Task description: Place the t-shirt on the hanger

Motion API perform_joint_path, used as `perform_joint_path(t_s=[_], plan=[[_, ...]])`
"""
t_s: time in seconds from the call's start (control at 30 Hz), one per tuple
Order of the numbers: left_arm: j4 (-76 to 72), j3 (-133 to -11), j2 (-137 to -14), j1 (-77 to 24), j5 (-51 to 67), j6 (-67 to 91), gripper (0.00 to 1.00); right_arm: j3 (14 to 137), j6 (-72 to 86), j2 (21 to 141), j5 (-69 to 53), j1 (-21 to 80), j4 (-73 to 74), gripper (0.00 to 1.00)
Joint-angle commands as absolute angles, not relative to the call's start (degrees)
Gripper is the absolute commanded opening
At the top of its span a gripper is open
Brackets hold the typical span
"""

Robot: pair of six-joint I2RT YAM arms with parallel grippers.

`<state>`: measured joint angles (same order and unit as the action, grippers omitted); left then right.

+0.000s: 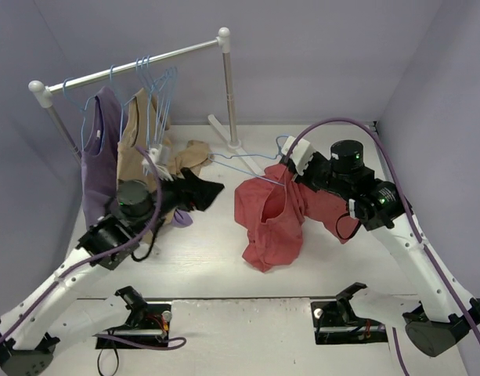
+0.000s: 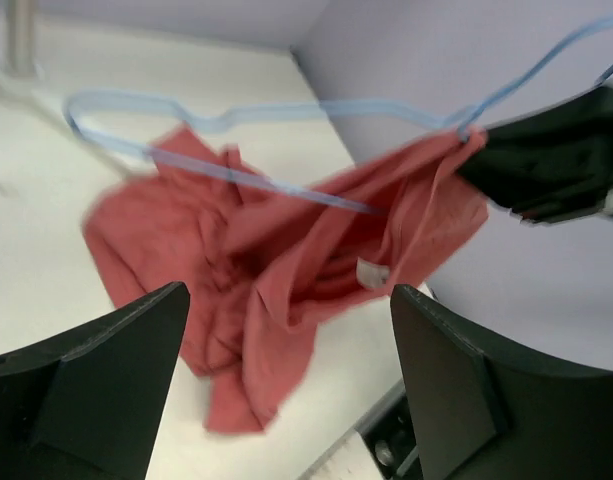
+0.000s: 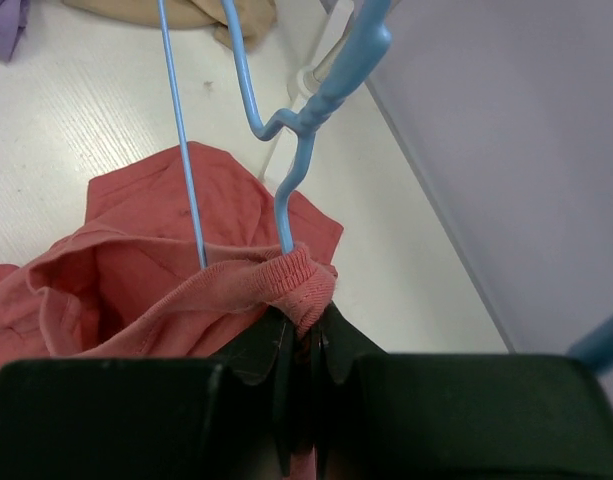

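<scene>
Pinching the ribbed collar of the t-shirt (image 3: 136,290) where the hanger (image 3: 286,190) wire meets it, the right fingers (image 3: 256,350) are clenched on the cloth, probably to hold the neckline up and open. The shirt hangs bunched from that grip down to the bench (image 1: 200,251), right of centre, with one hanger arm threaded into its opening. The left fingers (image 2: 106,370) stand spread and empty, facing the shirt from the left and seemingly placed to draw cloth over the wire.

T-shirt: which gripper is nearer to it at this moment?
Right. The right gripper is shut on the t-shirt at its collar, beside the hanger wire. The left gripper is open and apart from it, facing it from the left side.
</scene>
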<state>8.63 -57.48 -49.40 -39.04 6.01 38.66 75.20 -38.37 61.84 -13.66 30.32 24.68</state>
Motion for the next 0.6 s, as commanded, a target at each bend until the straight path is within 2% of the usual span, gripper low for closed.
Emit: perform_joint_path(t_s=[0.0, 0.13, 0.33, 0.57], plan=[[7.3, -54.0, -54.2, -49.0, -11.3, 51.5, 0.77, 78.5, -36.8, 62.4, -11.1, 31.4, 19.5, 0.0], [2.0, -52.6, -59.7, -53.3, -14.0, 53.8, 0.77, 77.9, -36.2, 62.0, -11.1, 32.0, 19.5, 0.0], [-0.8, -57.5, -70.4, -58.3, -18.4, 50.5, 0.77, 76.1, -35.4, 60.8, -11.2, 32.3, 19.5, 0.0], [-4.3, -58.7, -76.4, -60.3, -20.6, 51.6, 0.77, 74.8, -34.8, 58.9, -11.4, 32.4, 19.3, 0.0]])
